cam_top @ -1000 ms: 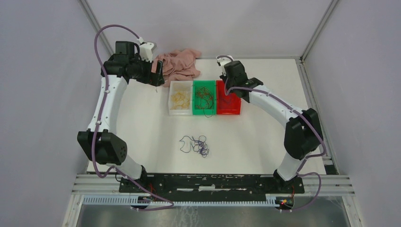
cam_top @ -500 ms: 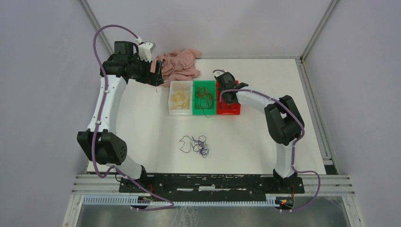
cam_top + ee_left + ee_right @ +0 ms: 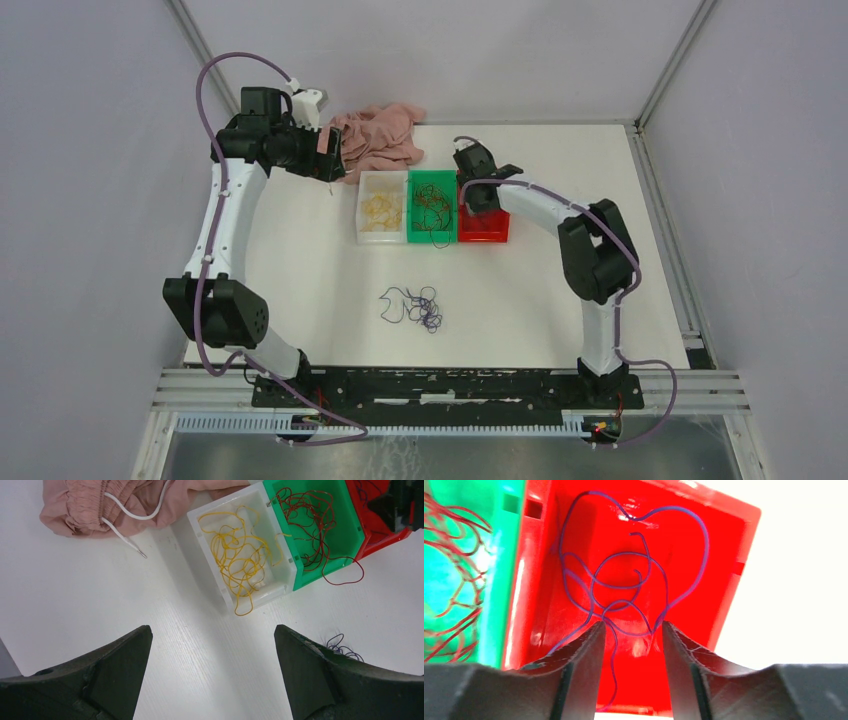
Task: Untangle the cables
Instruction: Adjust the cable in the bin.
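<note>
Loose purple cables [image 3: 415, 305] lie tangled on the table's near middle, and a bit of them shows beside my left gripper's right-hand finger [image 3: 342, 647]. Yellow cables [image 3: 240, 555] fill the white bin [image 3: 363, 225]. Red cables [image 3: 310, 525] sit in the green bin [image 3: 413, 182], one loop hanging over its rim. My right gripper [image 3: 633, 625] is low over the red bin [image 3: 724, 580], open, with a purple cable [image 3: 624, 575] lying in the bin and one strand trailing loose between the fingers. My left gripper [image 3: 212, 632] hangs wide open and empty above bare table left of the bins.
A pink garment [image 3: 375, 135] with a white drawstring [image 3: 130, 515] is heaped at the back, just behind the white bin. The three bins stand side by side at the table's middle back. Grey walls close in the left, right and back sides.
The right arm folded in and its gripper dropped over the red bin, then opened from shut, letting the purple cable lie in the bin. The left arm stayed still.
</note>
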You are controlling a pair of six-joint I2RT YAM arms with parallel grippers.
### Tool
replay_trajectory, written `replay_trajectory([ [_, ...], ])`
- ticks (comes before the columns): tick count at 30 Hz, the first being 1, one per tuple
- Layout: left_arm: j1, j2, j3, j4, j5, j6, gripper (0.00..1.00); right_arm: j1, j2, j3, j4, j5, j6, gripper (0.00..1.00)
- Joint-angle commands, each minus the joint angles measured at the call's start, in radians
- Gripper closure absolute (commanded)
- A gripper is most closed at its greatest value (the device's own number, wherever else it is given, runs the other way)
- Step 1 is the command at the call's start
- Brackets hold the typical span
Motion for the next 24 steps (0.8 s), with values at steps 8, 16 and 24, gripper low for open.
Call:
replay_trajectory([
  [8, 0.009, -0.051, 0.008, 0.009, -0.007, 0.055, 0.01, -0.001, -0.204, 0.093, -0.100, 0.041, 0.063, 0.41],
  [16, 0.009, -0.044, 0.012, 0.008, -0.003, 0.052, 0.01, -0.053, -0.086, 0.152, -0.053, -0.022, 0.127, 0.69],
  [24, 0.009, -0.045, 0.017, 0.009, -0.003, 0.059, 0.01, -0.086, 0.066, 0.179, -0.034, -0.015, 0.155, 0.90],
])
